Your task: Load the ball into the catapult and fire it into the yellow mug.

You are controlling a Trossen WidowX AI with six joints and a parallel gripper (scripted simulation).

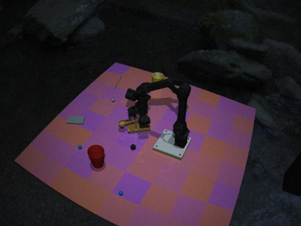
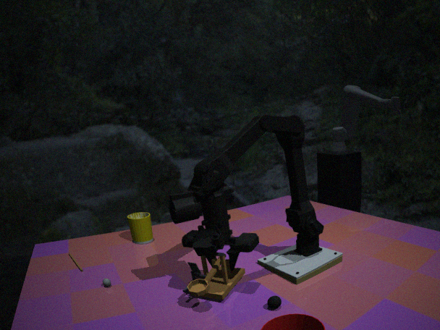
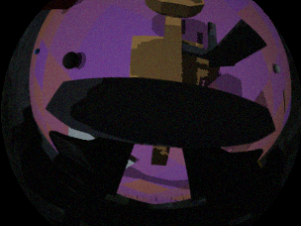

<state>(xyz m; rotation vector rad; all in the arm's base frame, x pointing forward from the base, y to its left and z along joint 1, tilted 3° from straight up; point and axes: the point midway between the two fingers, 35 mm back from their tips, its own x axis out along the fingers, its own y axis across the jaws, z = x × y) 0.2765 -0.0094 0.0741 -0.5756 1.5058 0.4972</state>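
The wooden catapult (image 1: pixel 132 130) (image 2: pixel 216 290) (image 3: pixel 148 58) stands on the table, its arm low. Its round cup (image 1: pixel 122 123) (image 2: pixel 197 286) looks empty and points away from the robot base. My gripper (image 1: pixel 136 122) (image 2: pixel 219 263) (image 3: pixel 159 125) points down over the catapult, shut on its upright frame; the exact contact is partly hidden. The yellow mug (image 1: pixel 157 78) (image 2: pixel 142 229) stands upright at the back. A black ball (image 1: pixel 133 146) (image 2: pixel 274 302) (image 3: pixel 70 60) and a grey ball (image 1: pixel 113 100) (image 2: pixel 106 282) (image 3: pixel 276 68) lie on either side of the catapult.
A red cup (image 1: pixel 96 156) (image 2: pixel 294 323) stands nearer the top camera. One blue ball (image 1: pixel 79 146) lies beside it, another blue ball (image 1: pixel 121 193) nearer the front edge. A grey slab (image 1: pixel 75 120) and a thin stick (image 1: pixel 118 83) (image 2: pixel 75 262) lie at the left.
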